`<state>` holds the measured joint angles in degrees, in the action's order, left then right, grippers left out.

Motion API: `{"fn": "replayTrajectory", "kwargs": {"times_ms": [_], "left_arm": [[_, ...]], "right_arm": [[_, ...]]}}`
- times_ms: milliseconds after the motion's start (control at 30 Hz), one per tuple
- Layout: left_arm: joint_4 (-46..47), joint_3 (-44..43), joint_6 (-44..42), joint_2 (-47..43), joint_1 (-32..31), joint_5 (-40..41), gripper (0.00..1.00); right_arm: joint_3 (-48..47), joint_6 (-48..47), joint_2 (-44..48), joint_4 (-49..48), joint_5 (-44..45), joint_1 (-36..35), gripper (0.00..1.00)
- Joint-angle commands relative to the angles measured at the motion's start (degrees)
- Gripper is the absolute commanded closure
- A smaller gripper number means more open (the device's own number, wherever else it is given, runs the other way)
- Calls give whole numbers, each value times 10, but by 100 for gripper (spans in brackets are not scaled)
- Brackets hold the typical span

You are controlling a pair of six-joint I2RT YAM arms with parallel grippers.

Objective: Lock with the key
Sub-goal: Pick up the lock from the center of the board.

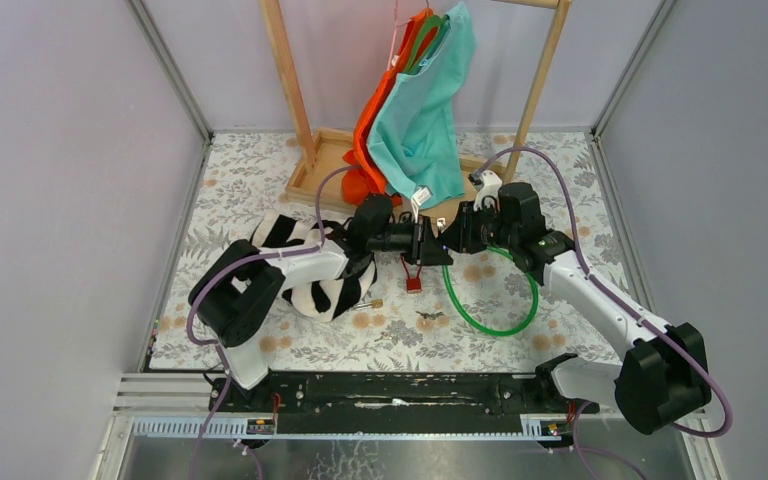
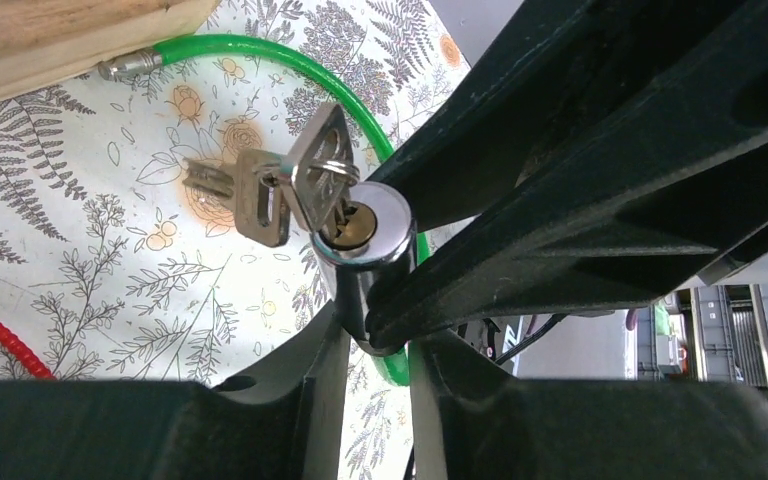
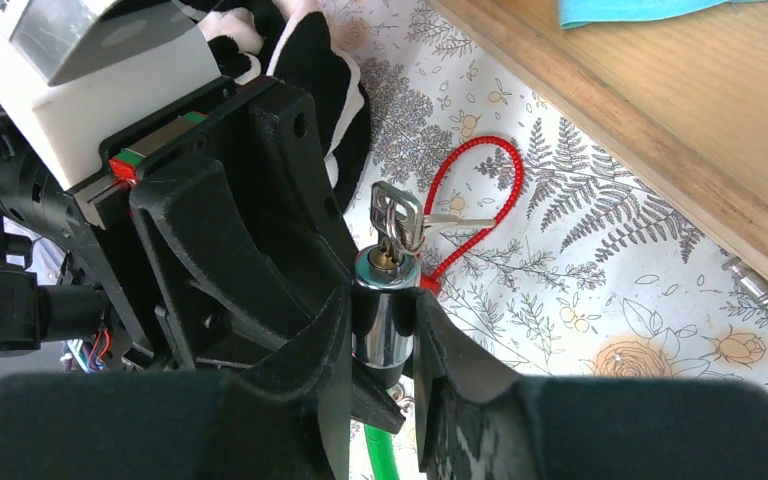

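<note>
Task thing: the key (image 2: 315, 170) is seated in the keyhole of the lock cylinder (image 2: 385, 215), held up off the desk (image 1: 240, 180) near its middle, where my two arms meet.
Right claw (image 3: 385, 335): clamped on the chrome barrel, one finger on each side. The keyhole end pokes out at 12 o'clock in its wrist view.
Left claw (image 2: 375, 340): jaws drawn narrow, low against the barrel at 6 o'clock of the keyhole. They are pinching something. The key's head is not between them.
Which way the key lies: from my left claw the head sits at about 11 o'clock, past the fingertips and close.
Long axis: the blade runs straight into the barrel, in line with it. The flat head leans towards 11 o'clock.
Spare key (image 2: 250, 205): on the same ring, hanging at 9 o'clock of the head and touching it.
Green cable (image 1: 490, 320): its loop lies on the desk at 5 o'clock of the lock in the top view.
Nearer arm: I judge the right, since it is holding the barrel higher up.
Next move, as I judge it: keep the left claw's hold, let go with the right and bring it up to the head, close across its flat faces, then twist about the barrel's axis.
Risk: the ring and spare key crowd the head, so I could pinch those instead.
</note>
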<state>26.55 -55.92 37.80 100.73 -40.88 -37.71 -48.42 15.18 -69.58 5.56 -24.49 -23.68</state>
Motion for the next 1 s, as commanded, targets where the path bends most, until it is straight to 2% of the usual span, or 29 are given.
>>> {"fn": "replayTrajectory", "kwargs": {"times_ms": [0, 67, 133, 233, 367, 500, 733, 967], "left_arm": [[48, -18, -3, 7, -1, -1, 82], [51, -19, -10, 5, 1, -8, 93], [47, -21, -25, 2, 3, -15, 100], [35, -19, -46, -7, 4, -22, 100], [7, -20, -74, -15, 4, -22, 100], [-29, -35, -93, -21, 5, -16, 100], [-33, -25, -103, -37, 5, -23, 100], [-46, -29, -106, -40, 5, -24, 100]], "right_arm": [[-5, 2, 8, -50, -6, 3, 79], [-4, -7, 11, -46, 2, 6, 74], [-3, -21, 16, -37, 12, 9, 62], [-12, -60, 27, -7, 28, 17, 43], [-31, -119, 52, 53, 49, 28, 32], [-52, -165, 77, 106, 72, 43, 27], [-53, -245, 106, 171, 135, 80, 25], [-44, -349, 25, 207, 115, 181, 23]]}}
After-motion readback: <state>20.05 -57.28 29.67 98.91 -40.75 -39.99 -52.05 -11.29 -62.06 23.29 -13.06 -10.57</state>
